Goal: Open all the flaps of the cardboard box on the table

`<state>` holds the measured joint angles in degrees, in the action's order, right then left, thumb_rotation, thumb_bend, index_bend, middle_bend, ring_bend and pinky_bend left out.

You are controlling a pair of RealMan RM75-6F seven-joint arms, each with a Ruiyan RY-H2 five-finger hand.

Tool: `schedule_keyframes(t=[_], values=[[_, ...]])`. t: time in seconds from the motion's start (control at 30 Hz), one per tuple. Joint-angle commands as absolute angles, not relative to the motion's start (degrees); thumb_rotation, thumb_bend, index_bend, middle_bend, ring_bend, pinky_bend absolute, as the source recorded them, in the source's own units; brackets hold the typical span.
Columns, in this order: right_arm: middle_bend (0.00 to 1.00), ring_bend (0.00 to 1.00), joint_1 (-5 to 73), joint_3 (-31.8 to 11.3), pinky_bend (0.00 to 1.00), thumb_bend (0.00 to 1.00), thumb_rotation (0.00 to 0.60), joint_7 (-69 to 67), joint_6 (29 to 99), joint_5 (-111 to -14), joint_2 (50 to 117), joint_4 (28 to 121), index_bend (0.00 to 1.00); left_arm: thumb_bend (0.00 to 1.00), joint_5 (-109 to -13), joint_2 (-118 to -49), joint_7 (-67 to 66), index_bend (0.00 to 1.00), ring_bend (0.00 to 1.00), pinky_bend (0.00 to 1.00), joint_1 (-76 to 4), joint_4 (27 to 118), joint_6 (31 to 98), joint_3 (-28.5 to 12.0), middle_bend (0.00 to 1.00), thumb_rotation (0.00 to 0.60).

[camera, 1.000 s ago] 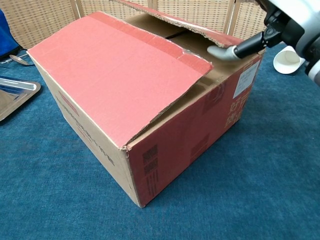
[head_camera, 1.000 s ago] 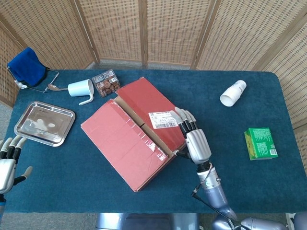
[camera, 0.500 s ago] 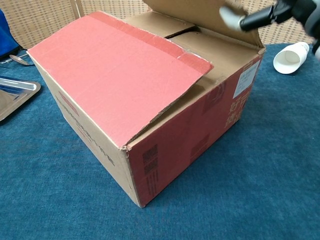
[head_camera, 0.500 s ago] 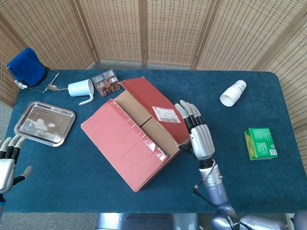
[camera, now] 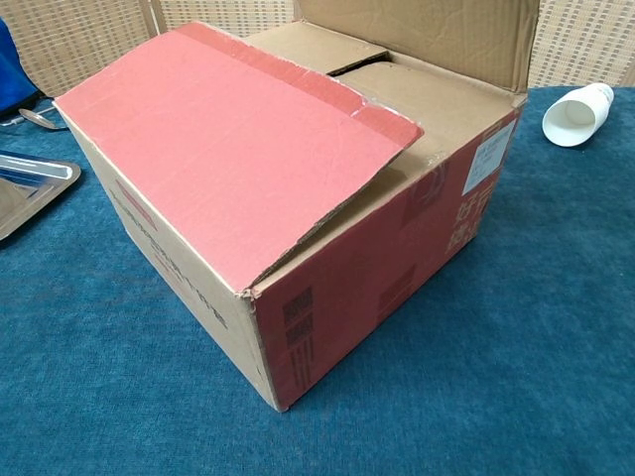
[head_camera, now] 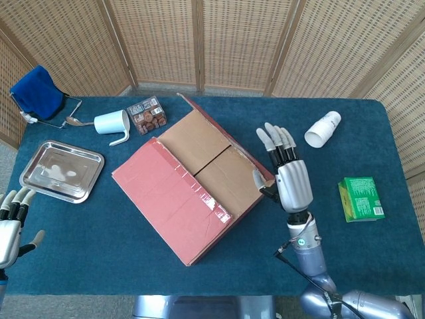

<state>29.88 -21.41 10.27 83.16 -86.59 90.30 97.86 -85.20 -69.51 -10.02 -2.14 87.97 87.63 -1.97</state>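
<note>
Right robot hand (head_camera: 293, 183) spread wide, holding nothing, beside red cardboard box (head_camera: 192, 193). Right flap (camera: 417, 35) upright, liable to drop shut unsupported.

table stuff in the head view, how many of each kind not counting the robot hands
cardboard box: 1
cups: 2, a white mug and a paper cup, both on their sides
metal tray: 1
small cartons: 2, a green one and a brown one
spoon: 1
blue cloth: 1
Total: 8
</note>
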Motion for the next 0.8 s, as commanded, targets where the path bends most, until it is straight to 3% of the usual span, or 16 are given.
schedule_keyframes(t=[0.03,0.8], values=[[0.0,0.0,30.03,-21.99,0.0,0.43,0.6,11.31,83.4,-86.74,89.18,98.41,0.0,0.09,-85.2,-69.56,-10.1,0.0,0.0,0.0,-2.16,87.95,87.57,-1.93,0.0,0.6],[0.0,0.0,35.72,-21.43,0.0,0.41,0.6,24.72,78.42,-84.99,87.98,83.99,0.0,0.09,-85.26,-69.35,-9.83,0.0,0.0,0.0,-2.06,88.17,87.81,-1.93,0.0,0.6]])
